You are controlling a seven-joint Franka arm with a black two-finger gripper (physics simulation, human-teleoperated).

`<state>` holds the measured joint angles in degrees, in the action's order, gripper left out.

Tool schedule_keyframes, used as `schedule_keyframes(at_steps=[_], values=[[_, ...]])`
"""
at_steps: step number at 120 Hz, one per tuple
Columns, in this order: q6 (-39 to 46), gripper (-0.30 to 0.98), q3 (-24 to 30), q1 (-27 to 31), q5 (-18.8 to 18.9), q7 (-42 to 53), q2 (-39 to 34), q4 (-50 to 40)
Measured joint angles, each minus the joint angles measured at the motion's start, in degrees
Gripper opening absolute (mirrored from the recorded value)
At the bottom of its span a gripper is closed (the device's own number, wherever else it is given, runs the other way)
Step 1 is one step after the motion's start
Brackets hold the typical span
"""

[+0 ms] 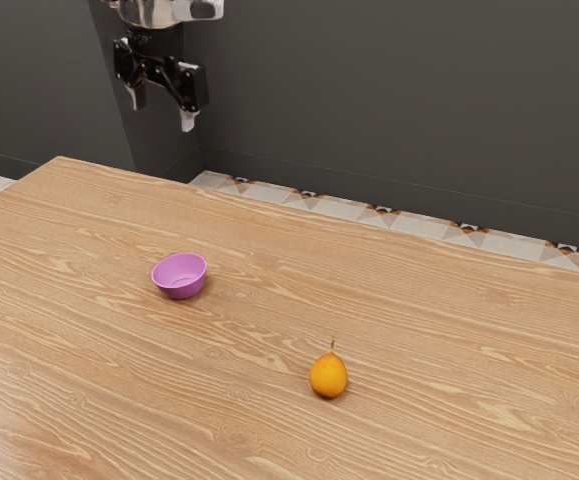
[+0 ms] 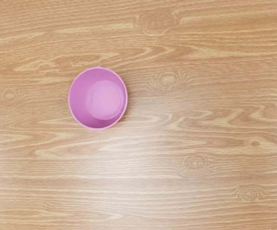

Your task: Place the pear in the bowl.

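Exterior view: from where I'm standing, this one takes in the end effector (image 1: 163,112), the pear (image 1: 329,375) and the bowl (image 1: 180,276) together.
End effector: upper left of the frame, raised over the desk (image 1: 419,300), fingers apart.
Pear: orange, stem up, sitting on the wood just right of centre in the lower part.
Bowl: purple, left of centre, well apart from the pear.
Wrist view: peers down into the bowl, left of the middle, onto its round inner bottom.

Orng pear (image 1: 329,376), prpl bowl (image 1: 180,277) upright on tbl (image 1: 449,340), apart.
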<state>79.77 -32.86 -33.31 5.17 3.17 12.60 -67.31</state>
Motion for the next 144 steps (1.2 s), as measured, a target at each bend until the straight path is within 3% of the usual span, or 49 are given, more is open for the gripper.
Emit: schedule_keyframes(at_steps=[24, 36, 54, 69, 90, 112, 144], values=[[4.9, 0.69, 0.2, -2.0, -0.7, 0.0, -0.5, -9.6], [10.7, 0.69, 0.0, -2.3, -3.8, 0.0, -0.8, -17.0], [17.5, 0.69, -0.2, -2.5, -10.8, -0.1, -0.9, -24.1], [23.2, 0.69, 0.2, -2.8, -18.9, -0.2, -0.6, -29.3], [30.3, 0.69, 0.5, -4.6, -27.6, -0.2, 3.5, -31.8], [33.7, 0.68, 0.7, -9.9, -29.4, -0.1, 6.8, -35.9], [38.7, 0.68, 6.7, -8.6, -30.3, 0.0, 13.7, -35.8]])
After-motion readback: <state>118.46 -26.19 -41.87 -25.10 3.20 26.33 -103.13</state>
